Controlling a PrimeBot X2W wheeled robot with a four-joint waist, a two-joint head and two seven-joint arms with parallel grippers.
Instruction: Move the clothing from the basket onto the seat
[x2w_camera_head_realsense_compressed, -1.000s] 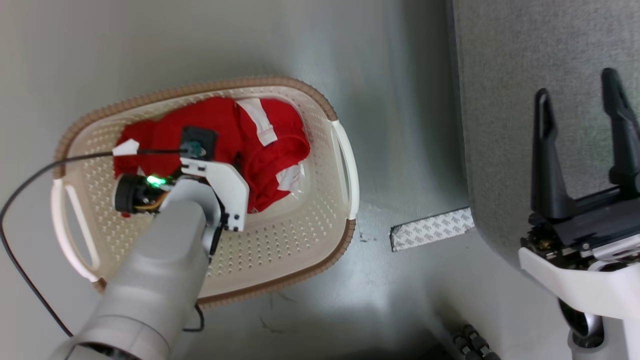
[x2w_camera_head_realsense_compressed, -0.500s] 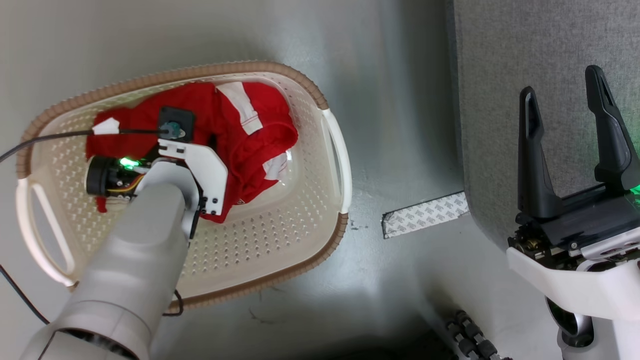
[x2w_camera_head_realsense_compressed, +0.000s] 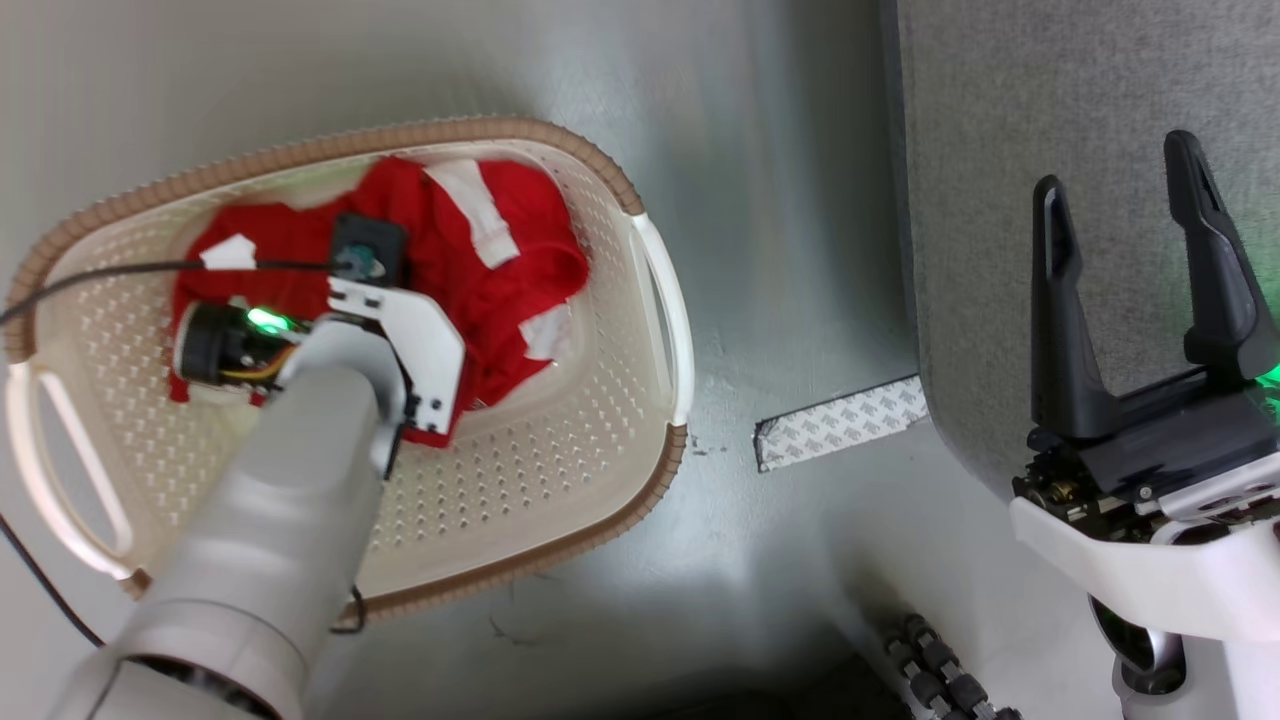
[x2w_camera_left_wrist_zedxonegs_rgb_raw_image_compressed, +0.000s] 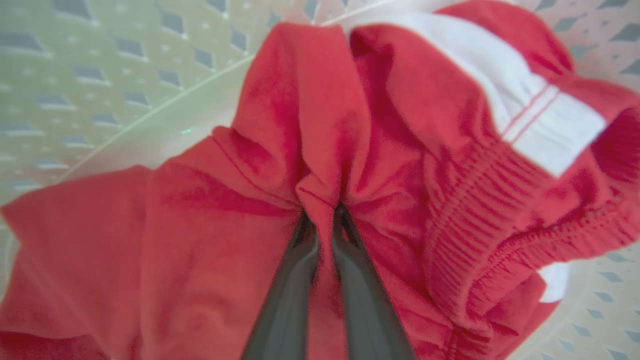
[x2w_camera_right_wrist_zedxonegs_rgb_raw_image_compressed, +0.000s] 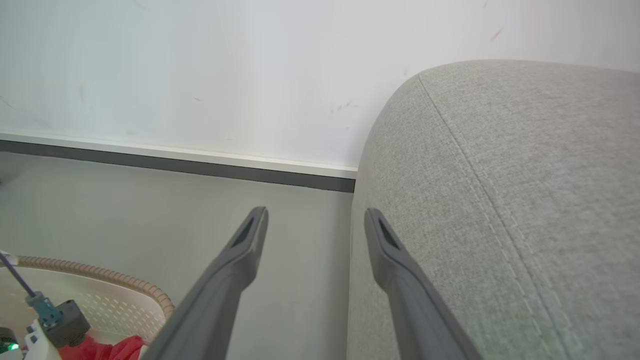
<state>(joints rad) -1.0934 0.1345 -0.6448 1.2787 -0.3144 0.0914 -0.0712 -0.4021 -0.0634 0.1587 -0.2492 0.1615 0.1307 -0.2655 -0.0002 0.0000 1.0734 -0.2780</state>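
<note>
Left gripper (x2w_camera_left_wrist_zedxonegs_rgb_raw_image_compressed: 322, 217): closed, pinching raised fold of bright red soft fabric garment (x2w_camera_left_wrist_zedxonegs_rgb_raw_image_compressed: 400, 150) with white stripe panels; garment bunched all round fingertips, inside cream perforated plastic basket (x2w_camera_head_realsense_compressed: 560, 440). Right gripper (x2w_camera_right_wrist_zedxonegs_rgb_raw_image_compressed: 316, 212): fingers spread, empty; large light grey upholstered sofa (x2w_camera_right_wrist_zedxonegs_rgb_raw_image_compressed: 500, 200) close beside.

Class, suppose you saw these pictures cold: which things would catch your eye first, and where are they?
The bright red clothing bunched in the cream basket on the floor stands out first, with the left gripper shut on a fold of it. Next comes the grey seat at the right of the head view, with the right gripper open in front of it.
</note>
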